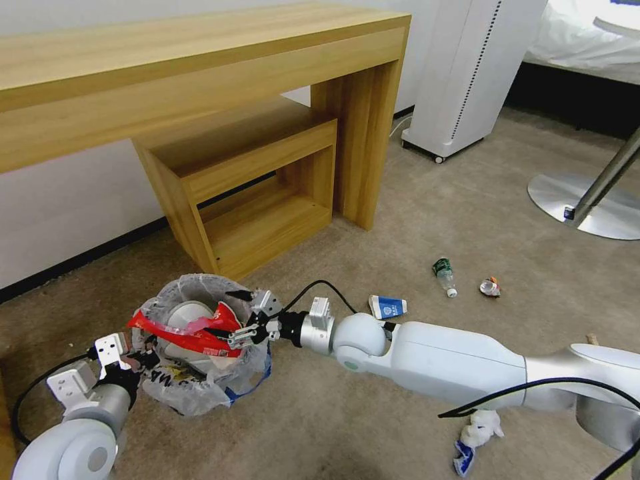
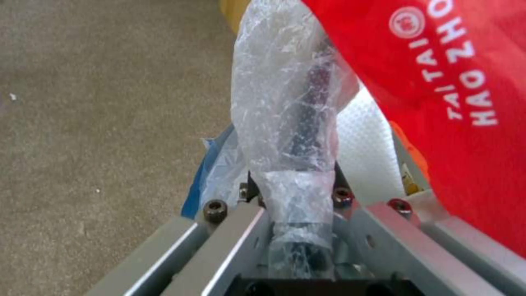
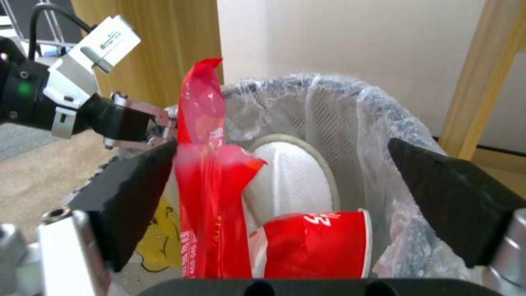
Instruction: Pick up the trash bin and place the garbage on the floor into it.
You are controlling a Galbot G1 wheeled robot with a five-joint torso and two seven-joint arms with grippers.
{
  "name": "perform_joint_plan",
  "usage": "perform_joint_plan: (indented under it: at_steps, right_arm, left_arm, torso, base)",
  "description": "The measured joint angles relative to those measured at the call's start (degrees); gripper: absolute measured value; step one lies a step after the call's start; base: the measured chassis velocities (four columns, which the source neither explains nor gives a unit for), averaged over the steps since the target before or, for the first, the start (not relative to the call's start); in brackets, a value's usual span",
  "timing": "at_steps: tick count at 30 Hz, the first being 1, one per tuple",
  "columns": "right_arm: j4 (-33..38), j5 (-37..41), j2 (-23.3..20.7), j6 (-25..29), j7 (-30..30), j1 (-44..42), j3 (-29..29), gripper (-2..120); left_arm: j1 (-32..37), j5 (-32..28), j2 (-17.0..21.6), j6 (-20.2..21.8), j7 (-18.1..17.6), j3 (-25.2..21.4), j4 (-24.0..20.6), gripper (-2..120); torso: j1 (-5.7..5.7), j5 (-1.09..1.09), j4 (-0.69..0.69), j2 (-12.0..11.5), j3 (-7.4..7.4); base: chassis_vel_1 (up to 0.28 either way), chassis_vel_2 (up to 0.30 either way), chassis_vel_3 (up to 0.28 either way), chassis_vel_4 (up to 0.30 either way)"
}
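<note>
Crinkly translucent plastic lines the trash bin [image 1: 200, 347], which sits on the carpet floor [image 1: 467, 220] just in front of the low wooden shelf unit [image 1: 247, 193]. My left hand [image 1: 130, 363] pinches the liner at the rim on the near-left side, its fingers pressed together on the film alone. My right hand [image 1: 250, 327] hangs over the opposite rim with its fingers spread wide, a red wrapper [image 1: 187, 333] lying loose between them and draped across the mouth. I judge the bin light but floppy at the liner; the film is slick. Inside I see a white slipper [image 3: 290, 181] and a crushed red-white cup [image 3: 318, 242]. Open carpet lies to the right, where a blue-white carton [image 1: 388, 307], a green-label bottle [image 1: 444, 275], another small scrap [image 1: 490, 287] and crumpled paper [image 1: 481, 427] wait; the shelf unit crowds the far side.
</note>
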Motion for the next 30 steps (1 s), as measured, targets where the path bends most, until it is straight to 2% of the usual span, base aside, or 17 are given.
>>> perform_joint_plan:
  at_steps: [17, 21, 24, 25, 27, 28, 29, 30]
  right_arm:
    - [0.4, -0.1, 1.7, 1.3, -0.2, -1.6, 2.3, 100]
    - [1.9, 0.5, 0.7, 1.4, -0.2, -2.6, 5.8, 100]
    - [5.7, 2.0, -2.1, 0.1, 2.3, -4.5, 13.0, 100]
    - [5.7, 2.0, -2.1, 0.1, 2.3, -4.5, 13.0, 100]
    - [7.1, 2.4, -3.5, -0.8, 3.6, -5.9, 16.6, 100]
    - [9.2, 2.7, -6.0, -1.9, 5.5, -9.5, 24.0, 100]
    - [9.2, 2.7, -6.0, -1.9, 5.5, -9.5, 24.0, 100]
    - [10.4, 2.8, -7.6, -2.4, 6.6, -12.1, 28.6, 100]
  left_arm:
    - [0.5, 0.4, -0.7, 0.0, 0.1, 0.2, 0.0, 0]
    - [0.3, 0.4, -0.3, 0.0, 0.1, 0.2, 0.4, 0]
    - [0.2, 0.2, 0.6, 0.2, 0.1, 0.1, 0.8, 0]
    - [0.2, 0.2, 0.6, 0.2, 0.1, 0.1, 0.8, 0]
    - [0.2, 0.2, 1.0, 0.3, 0.2, 0.0, 0.9, 0]
    - [0.2, 0.1, 1.6, 0.5, 0.3, 0.0, 1.0, 0]
    - [0.2, 0.1, 1.6, 0.5, 0.3, 0.0, 1.0, 0]
    - [0.2, 0.1, 1.9, 0.5, 0.4, 0.0, 1.0, 0]
  torso:
    - [0.0, -0.01, 0.01, 0.0, 0.0]
    - [0.0, -0.01, 0.01, 0.0, 0.0]
    - [0.0, 0.0, 0.01, 0.0, 0.0]
    - [0.0, 0.0, 0.01, 0.0, 0.0]
    - [0.0, 0.0, 0.01, 0.0, 0.0]
    - [0.0, 0.0, 0.01, 0.0, 0.0]
    - [0.0, 0.0, 0.01, 0.0, 0.0]
    - [0.0, 0.0, 0.0, 0.0, 0.0]
  base:
    - [0.0, 0.0, 0.0, 0.0]
    - [0.0, 0.0, 0.0, 0.0]
    - [0.0, 0.0, 0.0, 0.0]
    - [0.0, 0.0, 0.0, 0.0]
    - [0.0, 0.0, 0.0, 0.0]
    - [0.0, 0.0, 0.0, 0.0]
    - [0.0, 0.0, 0.0, 0.0]
    - [0.0, 0.0, 0.0, 0.0]
